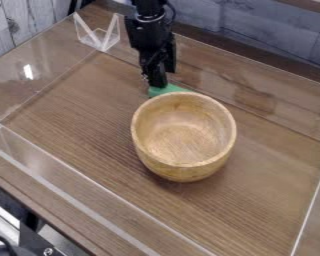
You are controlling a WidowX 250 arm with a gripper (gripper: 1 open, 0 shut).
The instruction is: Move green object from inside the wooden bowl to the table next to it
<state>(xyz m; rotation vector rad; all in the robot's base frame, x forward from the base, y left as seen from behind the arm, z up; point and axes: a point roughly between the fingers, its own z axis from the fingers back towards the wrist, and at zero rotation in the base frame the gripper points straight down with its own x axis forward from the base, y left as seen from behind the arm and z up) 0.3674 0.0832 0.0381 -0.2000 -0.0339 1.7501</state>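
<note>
The green object [164,92] lies flat on the table [77,118], just behind the far rim of the wooden bowl [178,160] and close against it. The bowl stands upright near the table's middle, and nothing shows inside it. My gripper [156,81] hangs straight down from the black arm just above the green object's left end. Its fingers stand open and hold nothing. The bowl's rim hides the block's near edge.
Clear acrylic walls [63,185] run round the table's edges. A clear acrylic bracket [96,34] stands at the back left, beside the arm. Bare wood lies left, right and in front of the bowl.
</note>
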